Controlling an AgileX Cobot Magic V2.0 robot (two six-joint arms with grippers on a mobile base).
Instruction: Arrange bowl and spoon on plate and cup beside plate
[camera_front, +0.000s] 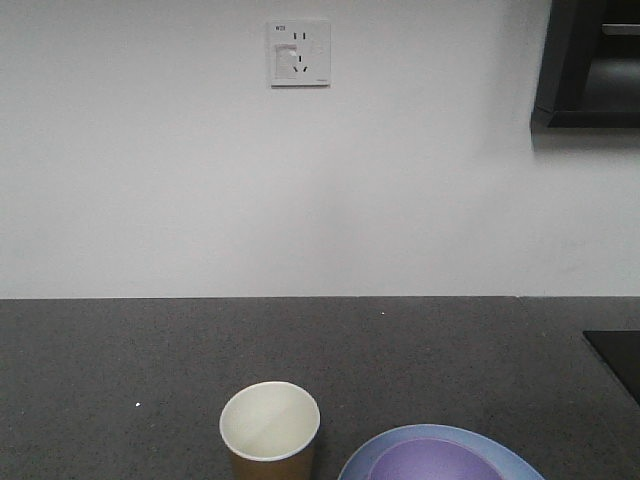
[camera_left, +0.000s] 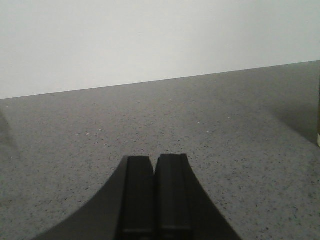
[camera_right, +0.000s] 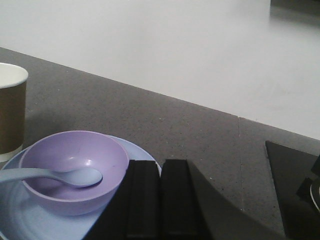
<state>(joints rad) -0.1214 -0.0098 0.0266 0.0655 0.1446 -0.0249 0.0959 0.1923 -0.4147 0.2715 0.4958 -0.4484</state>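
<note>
The right wrist view alone shows the whole arrangement: a small round lavender-purple bowl (camera_right: 74, 167) sits on a round pale blue plate (camera_right: 15, 220) with a low rim, and a small pale short-handled spoon (camera_right: 55, 176) lies in the bowl, its scoop on the bowl's floor and its handle running out over the left rim. A small paper cup (camera_right: 11, 112), brown-tan outside with a cream rolled rim, stands upright just beside the plate at its left edge; whether they touch cannot be told.

The front-facing view catches only the tops of these things at its lower edge — the cup (camera_front: 270, 430) with its cream inside, and to its right the plate (camera_front: 400, 445) with the bowl (camera_front: 435, 462) on it. The spoon does not show there. This view adds a white wall socket (camera_front: 299, 53) above the dark speckled counter (camera_front: 150, 350).

The left wrist view shows bare counter (camera_left: 225, 125) and white wall, with only a sliver of some object at the right edge.

The left gripper (camera_left: 155, 165) has its two dark fingers pressed together with nothing between them. The right gripper (camera_right: 161, 170) is likewise closed on nothing, held well above the counter.

Counted: one bowl, one plate, one spoon, one cup, two grippers.
</note>
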